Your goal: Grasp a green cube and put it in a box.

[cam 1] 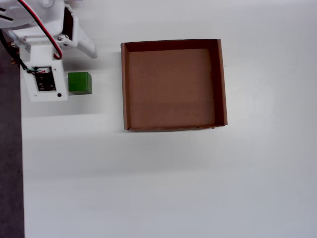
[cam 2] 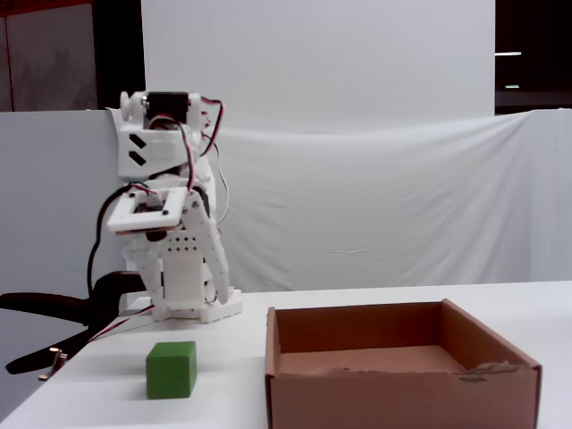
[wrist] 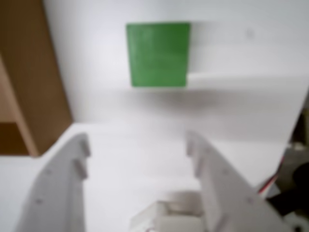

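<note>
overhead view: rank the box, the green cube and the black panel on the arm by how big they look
1. The box, by far the largest.
2. The green cube.
3. The black panel on the arm, slightly smaller than the cube; it sits higher, nearer the camera, so that ranking is unsure.

Whole wrist view blurred, soft edges on green cube. Box cut off at left edge there, only a corner showing. In overhead view, jaws mostly hidden beneath arm's wrist housing.
</note>
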Action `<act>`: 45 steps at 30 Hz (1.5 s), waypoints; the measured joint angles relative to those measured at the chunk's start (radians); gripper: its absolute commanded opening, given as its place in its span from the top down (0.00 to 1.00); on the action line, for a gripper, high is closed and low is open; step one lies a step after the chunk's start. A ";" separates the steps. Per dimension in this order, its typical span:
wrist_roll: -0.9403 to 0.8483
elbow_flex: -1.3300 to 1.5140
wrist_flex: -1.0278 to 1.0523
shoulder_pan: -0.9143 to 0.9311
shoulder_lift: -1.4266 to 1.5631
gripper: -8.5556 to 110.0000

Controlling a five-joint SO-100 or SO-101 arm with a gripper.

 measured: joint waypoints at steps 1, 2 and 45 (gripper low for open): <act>-0.002 -0.003 0.000 0.002 -0.006 0.69; -0.014 -0.021 -0.003 0.009 -0.028 0.69; -0.066 -0.104 -0.268 0.044 -0.419 0.72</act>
